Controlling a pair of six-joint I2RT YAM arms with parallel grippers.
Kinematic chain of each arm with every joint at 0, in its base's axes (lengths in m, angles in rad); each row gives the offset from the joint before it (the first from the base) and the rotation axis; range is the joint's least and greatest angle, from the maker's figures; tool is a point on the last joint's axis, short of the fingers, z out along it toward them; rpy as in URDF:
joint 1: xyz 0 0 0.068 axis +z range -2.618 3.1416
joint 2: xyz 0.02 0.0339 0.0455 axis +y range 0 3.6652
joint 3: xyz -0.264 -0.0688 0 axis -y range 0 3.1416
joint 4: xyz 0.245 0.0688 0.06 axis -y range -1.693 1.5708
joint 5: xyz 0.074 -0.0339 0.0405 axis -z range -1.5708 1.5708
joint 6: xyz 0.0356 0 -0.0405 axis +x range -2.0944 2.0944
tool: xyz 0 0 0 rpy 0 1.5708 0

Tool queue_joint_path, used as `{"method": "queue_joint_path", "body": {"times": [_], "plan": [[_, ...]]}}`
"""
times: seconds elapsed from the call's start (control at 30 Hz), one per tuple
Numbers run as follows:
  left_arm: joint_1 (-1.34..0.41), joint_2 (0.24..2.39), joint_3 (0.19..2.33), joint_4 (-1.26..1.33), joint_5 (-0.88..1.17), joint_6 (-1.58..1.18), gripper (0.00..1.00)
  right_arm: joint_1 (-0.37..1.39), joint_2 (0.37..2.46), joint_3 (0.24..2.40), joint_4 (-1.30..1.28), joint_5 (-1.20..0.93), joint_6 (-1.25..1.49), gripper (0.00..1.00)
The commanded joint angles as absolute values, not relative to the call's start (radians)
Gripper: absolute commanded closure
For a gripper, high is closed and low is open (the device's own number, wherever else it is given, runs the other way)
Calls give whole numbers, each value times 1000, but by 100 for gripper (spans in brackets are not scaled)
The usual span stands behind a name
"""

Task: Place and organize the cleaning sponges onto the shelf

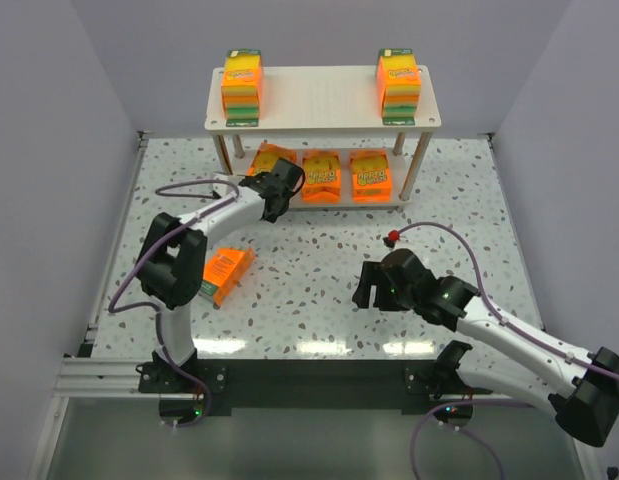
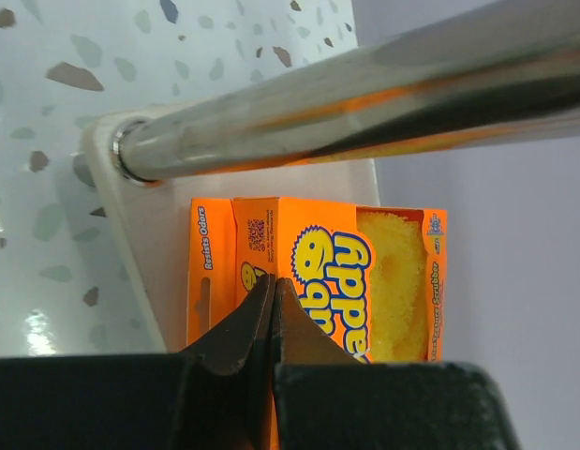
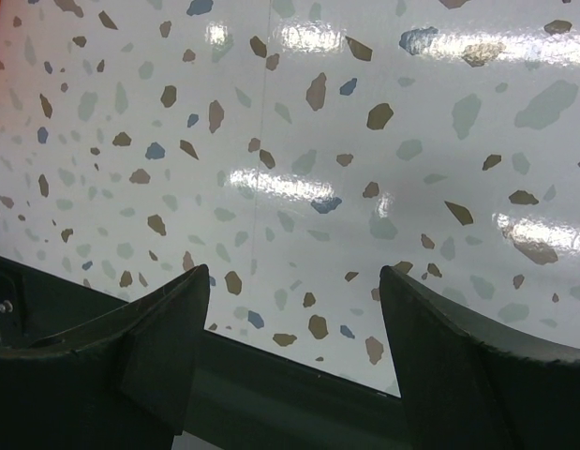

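Reaching toward the shelf (image 1: 324, 100), the left arm set the left gripper (image 2: 274, 286), jaws pressed together, against the leftmost pack (image 2: 364, 272) on the lower board. A round leg (image 2: 364, 84) crossed above it. The right gripper (image 3: 294, 281) hovered low over the speckled table (image 1: 319, 260), jaws apart and empty. The left fingers hid part of the logo; only "addy" and "Resists Odors" read clearly. A loose pack (image 1: 227, 274) lay on the table beside the left arm.
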State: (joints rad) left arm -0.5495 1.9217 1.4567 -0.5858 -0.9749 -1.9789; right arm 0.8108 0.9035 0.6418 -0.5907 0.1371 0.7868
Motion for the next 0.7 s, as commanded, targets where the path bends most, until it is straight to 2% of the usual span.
{"method": "queue_joint_path", "body": {"times": [0.0,0.17,0.5,0.57,0.6,0.67], "plan": [[-541,1928,1459,-398,-1017,-2223,100,808,914,667,-571,117,756,24],[-552,1872,1342,-261,-999,-2154,100,805,939,661,-546,106,759,23],[-564,1864,1351,-387,-1015,-2240,99,805,959,649,-528,83,767,23],[-572,1852,1350,-393,-1023,-2240,89,804,956,646,-526,81,767,21],[-575,1847,1350,-394,-1037,-2240,77,804,956,644,-525,80,769,21],[-589,1833,1350,-400,-1048,-2235,66,804,953,643,-526,78,765,20]]}}
